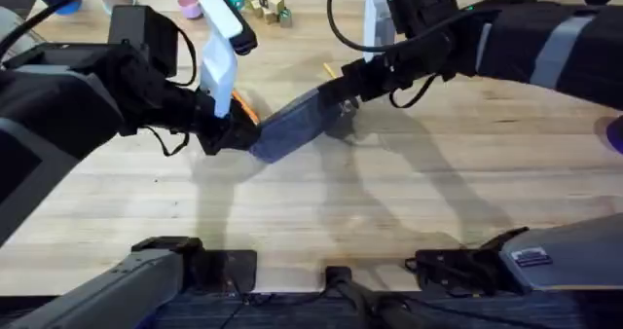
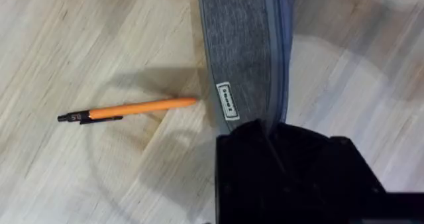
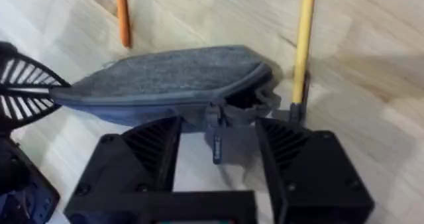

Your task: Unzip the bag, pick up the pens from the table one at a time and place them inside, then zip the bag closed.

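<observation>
Bag (image 3: 175, 78) partly unzipped, seemingly empty; pens (image 3: 122, 15) outside.

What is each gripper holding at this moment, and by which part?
The left gripper clamps one end of the bag. The right gripper sits open at the other end, around the zipper pull, not yet pinching it.

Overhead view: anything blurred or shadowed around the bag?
Overhead: both arms loom large, dark and soft-edged; the bag casts broad soft shadows on the table. Left wrist: orange pen sharp, faint shadow. Right wrist: bag crisp, yellow pen slightly soft.
</observation>
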Robot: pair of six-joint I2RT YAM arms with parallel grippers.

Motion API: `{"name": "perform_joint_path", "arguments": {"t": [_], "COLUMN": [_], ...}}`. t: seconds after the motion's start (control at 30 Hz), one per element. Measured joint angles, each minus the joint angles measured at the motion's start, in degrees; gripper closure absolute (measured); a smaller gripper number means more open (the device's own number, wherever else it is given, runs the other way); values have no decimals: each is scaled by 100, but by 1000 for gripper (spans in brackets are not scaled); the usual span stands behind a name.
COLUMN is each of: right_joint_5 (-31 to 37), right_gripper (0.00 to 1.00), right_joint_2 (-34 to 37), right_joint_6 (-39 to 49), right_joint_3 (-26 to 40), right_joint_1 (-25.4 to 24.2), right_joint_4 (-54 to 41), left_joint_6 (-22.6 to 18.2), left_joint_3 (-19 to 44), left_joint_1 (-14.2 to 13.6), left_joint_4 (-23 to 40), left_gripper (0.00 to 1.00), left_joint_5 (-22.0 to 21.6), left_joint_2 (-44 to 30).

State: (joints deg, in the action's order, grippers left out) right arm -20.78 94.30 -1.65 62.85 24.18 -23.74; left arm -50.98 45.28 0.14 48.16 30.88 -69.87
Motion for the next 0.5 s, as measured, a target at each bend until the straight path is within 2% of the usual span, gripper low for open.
{"name": "perform_joint_path", "arguments": {"t": [0.17,0.5], "right_joint_5": [4,41], "right_gripper": [444,810], "right_joint_2": [12,24], "right_joint_6": [-1,1], "right_joint_3": [0,0], "right_joint_1": [18,18], "right_joint_4": [99,161], "left_joint_6": [0,0], "left_joint_3": [0,0], "left_joint_1": [0,0], "left_joint_4": [0,0], "left_gripper": [958,958], "left_joint_5": [0,-2], "left_joint_2": [0,0]}}
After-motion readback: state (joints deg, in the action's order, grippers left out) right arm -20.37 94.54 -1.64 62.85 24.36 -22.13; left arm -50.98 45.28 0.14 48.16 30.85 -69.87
